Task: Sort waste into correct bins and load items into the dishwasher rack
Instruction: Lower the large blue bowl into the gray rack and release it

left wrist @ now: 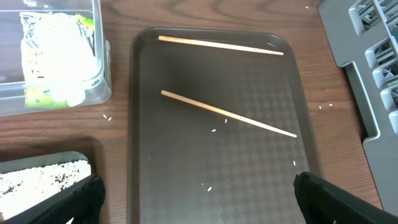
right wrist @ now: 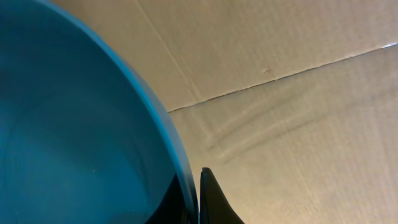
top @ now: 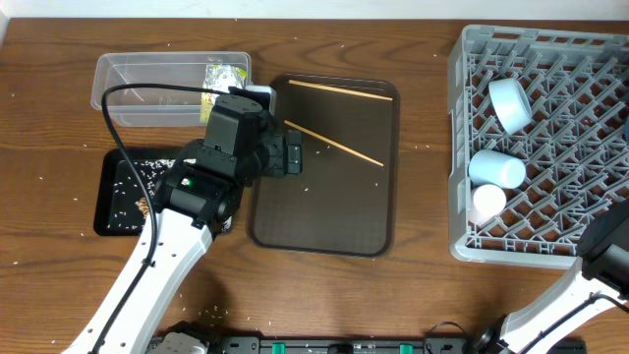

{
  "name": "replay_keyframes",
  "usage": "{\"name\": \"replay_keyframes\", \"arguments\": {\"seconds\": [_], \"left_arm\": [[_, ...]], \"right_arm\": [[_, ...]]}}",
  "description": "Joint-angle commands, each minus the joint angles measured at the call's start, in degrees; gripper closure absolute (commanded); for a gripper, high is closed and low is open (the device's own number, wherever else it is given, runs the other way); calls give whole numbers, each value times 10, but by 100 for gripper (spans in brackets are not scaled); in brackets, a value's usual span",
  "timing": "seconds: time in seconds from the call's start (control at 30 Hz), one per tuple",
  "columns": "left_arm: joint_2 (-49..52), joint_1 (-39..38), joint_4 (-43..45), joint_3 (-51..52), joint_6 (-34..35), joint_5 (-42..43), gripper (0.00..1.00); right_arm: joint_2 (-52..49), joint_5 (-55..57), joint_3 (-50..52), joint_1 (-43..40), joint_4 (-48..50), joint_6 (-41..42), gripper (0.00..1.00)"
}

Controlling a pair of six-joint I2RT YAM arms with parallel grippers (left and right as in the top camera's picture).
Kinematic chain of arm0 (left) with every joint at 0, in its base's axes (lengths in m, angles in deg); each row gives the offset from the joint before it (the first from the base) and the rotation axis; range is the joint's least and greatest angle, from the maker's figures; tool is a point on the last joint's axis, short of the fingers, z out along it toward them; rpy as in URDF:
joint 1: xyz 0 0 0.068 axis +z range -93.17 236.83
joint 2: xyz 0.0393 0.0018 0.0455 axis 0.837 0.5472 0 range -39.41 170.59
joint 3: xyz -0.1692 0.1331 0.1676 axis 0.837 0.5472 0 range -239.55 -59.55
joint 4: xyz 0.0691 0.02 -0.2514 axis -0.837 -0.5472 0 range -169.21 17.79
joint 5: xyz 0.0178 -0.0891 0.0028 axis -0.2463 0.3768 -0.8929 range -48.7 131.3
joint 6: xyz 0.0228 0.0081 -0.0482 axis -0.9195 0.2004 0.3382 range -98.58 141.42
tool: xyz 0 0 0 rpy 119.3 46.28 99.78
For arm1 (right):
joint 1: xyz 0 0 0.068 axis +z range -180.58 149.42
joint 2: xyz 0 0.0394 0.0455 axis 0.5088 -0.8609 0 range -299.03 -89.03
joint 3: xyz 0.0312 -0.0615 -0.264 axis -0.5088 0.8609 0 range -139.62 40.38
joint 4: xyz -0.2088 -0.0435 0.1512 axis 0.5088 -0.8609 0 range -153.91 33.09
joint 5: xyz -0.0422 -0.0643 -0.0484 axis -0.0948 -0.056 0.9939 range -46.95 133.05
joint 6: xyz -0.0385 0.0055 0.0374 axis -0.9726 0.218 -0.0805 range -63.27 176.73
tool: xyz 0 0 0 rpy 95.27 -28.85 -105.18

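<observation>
Two thin wooden chopsticks (top: 334, 145) (left wrist: 228, 114) lie on the brown serving tray (top: 324, 216). One is along the far rim and one lies diagonally. My left gripper (top: 295, 154) (left wrist: 199, 205) hovers open over the tray's left part, with nothing between its fingers (left wrist: 81, 199). The clear tub (top: 147, 74) holds a crumpled white tissue with a yellow-green wrapper (left wrist: 53, 59). The black tray (top: 108, 192) holds loose rice (left wrist: 37, 177). The grey rack (top: 462, 147) contains a light blue cup (top: 496, 169), a pinkish-white cup (top: 488, 204) and a small bowl (top: 511, 103). My right gripper (right wrist: 196, 199) is shut on the rim of the large blue bowl (right wrist: 74, 124).
Rice grains are scattered on the wooden table (top: 59, 118) and on the brown tray. The rack's corner (left wrist: 367, 50) stands just right of the tray. The right arm (top: 609, 251) reaches out of the overhead view at the lower right, over a cardboard-coloured surface (right wrist: 298, 93).
</observation>
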Motion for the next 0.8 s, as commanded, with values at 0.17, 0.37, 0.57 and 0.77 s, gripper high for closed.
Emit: {"name": "replay_keyframes", "arguments": {"seconds": [0.17,0.37,0.57,0.77], "left_arm": [[3,3,-1,-8,2,-7,2],[3,3,-1,-8,2,-7,2],[3,3,-1,-8,2,-7,2],[3,3,-1,-8,2,-7,2]], "right_arm": [[-20,-19,-3,2,-13,-3,99],[-25,-15,-3,9,-7,-12,99],[-25,67,-3,6,46,-76,99],[-24,45,-3,11,48,-144,99]]}}
